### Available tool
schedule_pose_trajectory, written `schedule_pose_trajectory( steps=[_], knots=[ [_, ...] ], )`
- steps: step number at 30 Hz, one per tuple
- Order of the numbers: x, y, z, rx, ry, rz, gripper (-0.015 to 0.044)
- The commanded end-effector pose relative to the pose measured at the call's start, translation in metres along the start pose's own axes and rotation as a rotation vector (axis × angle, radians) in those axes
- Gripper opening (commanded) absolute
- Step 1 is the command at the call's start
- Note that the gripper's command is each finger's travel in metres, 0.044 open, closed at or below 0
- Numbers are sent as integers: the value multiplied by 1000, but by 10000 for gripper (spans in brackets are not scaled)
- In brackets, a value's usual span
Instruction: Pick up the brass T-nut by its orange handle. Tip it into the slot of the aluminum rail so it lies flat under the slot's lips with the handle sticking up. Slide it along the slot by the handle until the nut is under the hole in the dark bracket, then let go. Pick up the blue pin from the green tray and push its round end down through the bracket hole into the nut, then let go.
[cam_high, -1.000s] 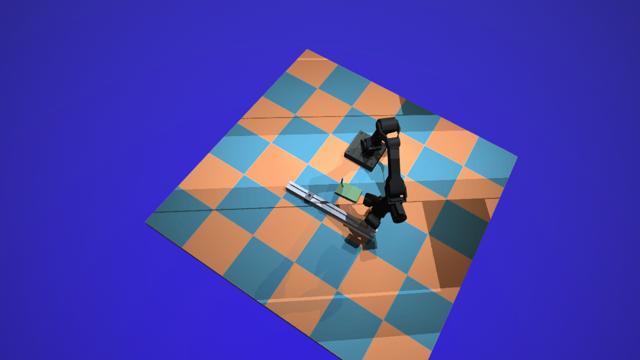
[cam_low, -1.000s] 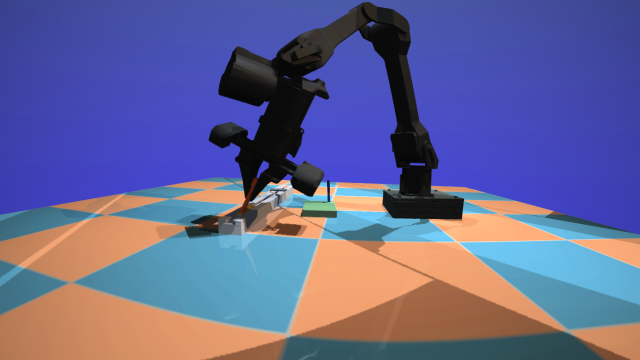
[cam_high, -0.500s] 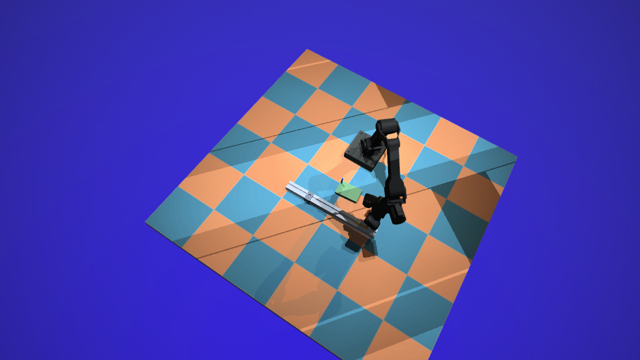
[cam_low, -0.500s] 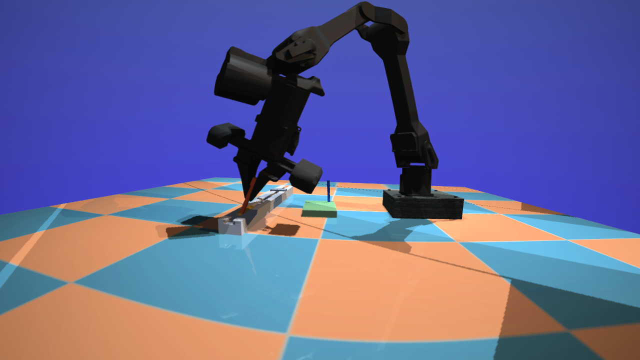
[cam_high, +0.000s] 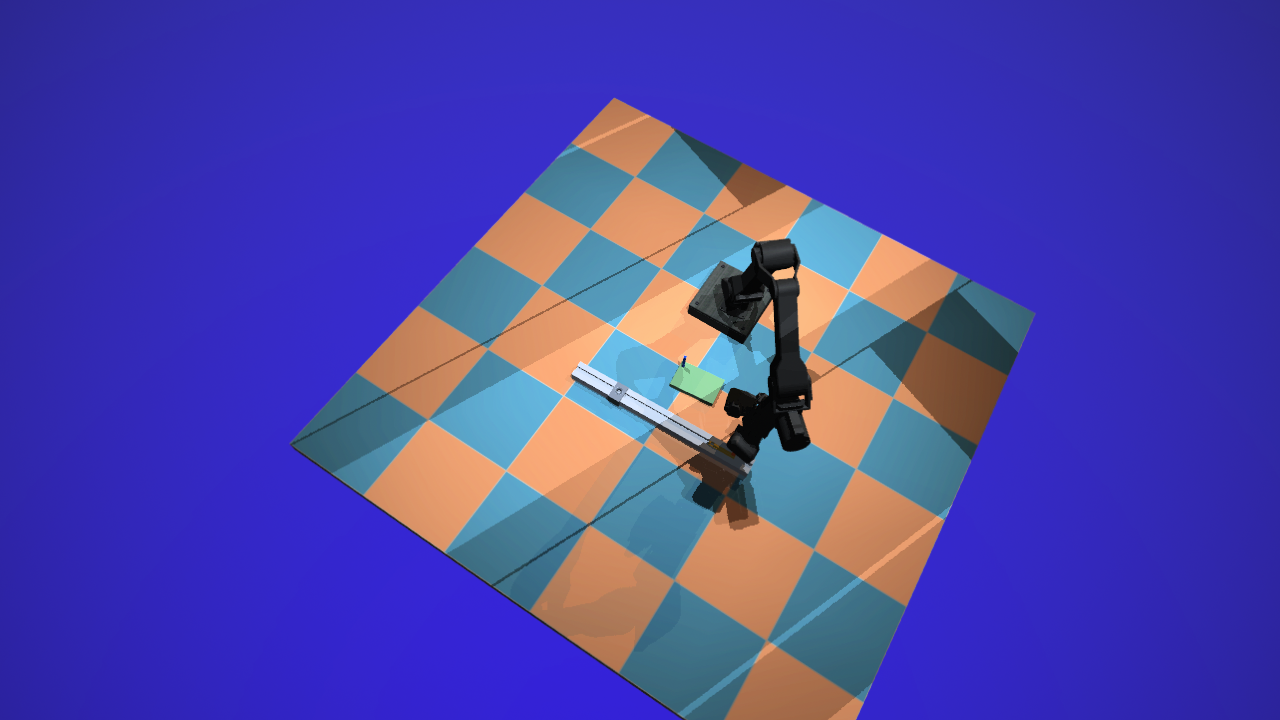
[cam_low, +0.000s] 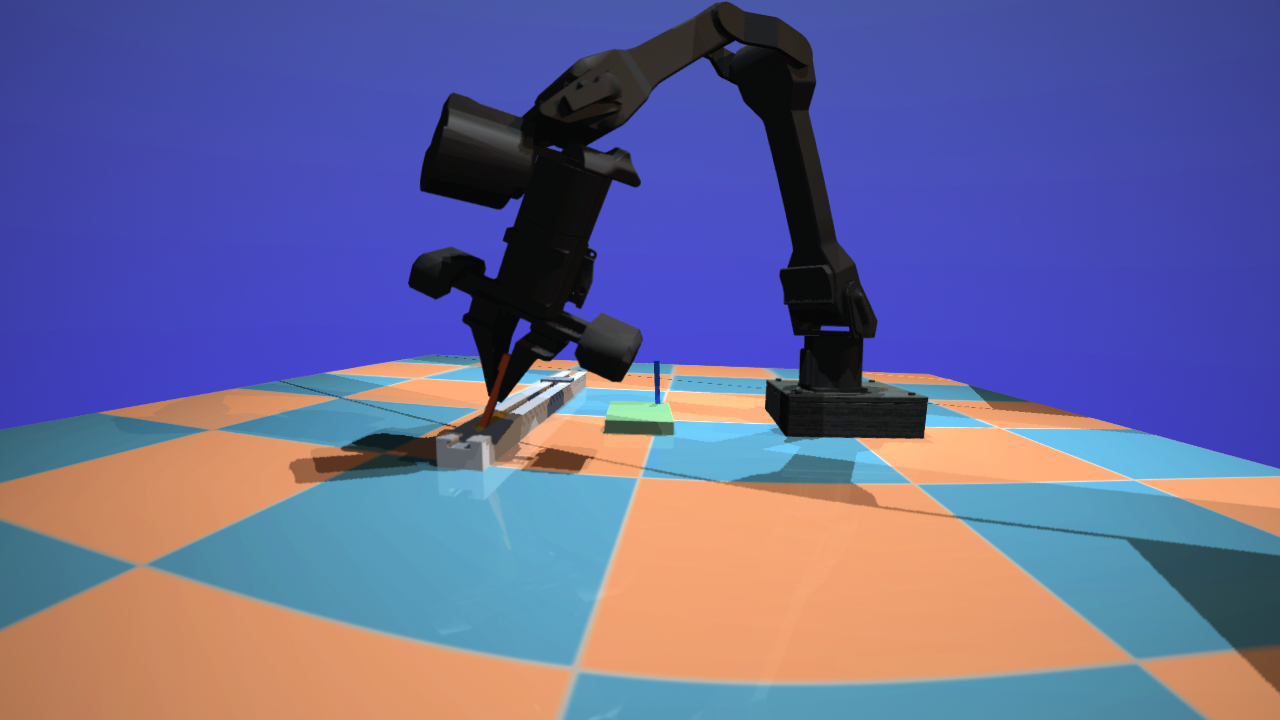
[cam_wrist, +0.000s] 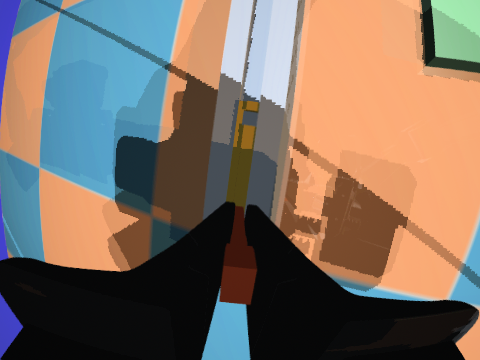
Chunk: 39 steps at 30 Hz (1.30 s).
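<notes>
With jaws nearly shut on the handle (cam_low: 497, 385) (cam_wrist: 239, 286) and the nut (cam_high: 718, 447) (cam_low: 498, 415) (cam_wrist: 247, 137) near the rail's (cam_high: 660, 421) (cam_low: 464, 455) (cam_wrist: 274, 50) four-o'clock end, from above. Could jam under the lips if slid toward ten o'clock tilted.

Bracket (cam_high: 618, 391) straddles the rail (cam_high: 662, 419) (cam_low: 537, 407) (cam_wrist: 267, 50), an obstruction over the slot. Between rail and green tray (cam_high: 697, 382) (cam_low: 639, 418) (cam_wrist: 457, 35), a passable strip of bench. Upright blue pin (cam_high: 684, 361) (cam_low: 657, 382) obstructs low passage above the tray's edge.
</notes>
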<state>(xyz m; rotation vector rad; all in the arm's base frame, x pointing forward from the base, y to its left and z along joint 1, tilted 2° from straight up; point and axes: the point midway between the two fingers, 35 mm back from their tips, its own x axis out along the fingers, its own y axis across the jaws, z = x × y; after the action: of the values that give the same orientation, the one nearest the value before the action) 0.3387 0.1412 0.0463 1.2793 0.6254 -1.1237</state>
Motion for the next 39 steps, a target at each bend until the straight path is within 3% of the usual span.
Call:
schedule_pose_trajectory(
  steps=[1, 39],
  knots=[
    [-1, 2, -1, -6, 5, -8, -150],
    [-1, 7, -1, -26, 4, -85, -150]
  ],
)
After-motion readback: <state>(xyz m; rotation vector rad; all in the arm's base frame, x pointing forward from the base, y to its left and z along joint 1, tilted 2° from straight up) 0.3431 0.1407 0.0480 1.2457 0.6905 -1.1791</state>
